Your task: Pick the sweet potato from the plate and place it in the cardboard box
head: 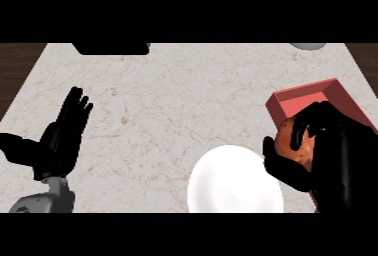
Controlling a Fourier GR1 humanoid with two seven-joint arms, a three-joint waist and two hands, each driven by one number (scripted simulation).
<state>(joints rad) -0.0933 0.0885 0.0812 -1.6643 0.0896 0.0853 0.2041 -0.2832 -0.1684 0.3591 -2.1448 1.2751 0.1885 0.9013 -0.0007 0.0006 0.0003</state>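
Head view, steeply downward onto a pale marbled counter (pixel 184 95).

Item 1: white plate (pixel 235 181), seen at the lower middle of the counter, nothing lying on it.

Item 2: sweet potato (pixel 289 142), orange-brown, held off the plate to its right, at the near-left edge of the box; whether it touches the box cannot be told.

Item 3: box (pixel 317 95), reddish with raised walls, set at the right side of the counter; its near part is hidden by the right hand.

Item 4: right hand (pixel 325 150), black, shown at the right, fingers and thumb curled round the sweet potato, which is partly covered by them.

Item 5: left hand (pixel 63 137), black, shown at the left edge over the counter, fingers straight and pointing up the view, thumb spread outward, nothing held.

Item 6: dark object (pixel 111 48) at the top edge and pale round object (pixel 308 45) at the top right corner, both cut off and not identifiable.
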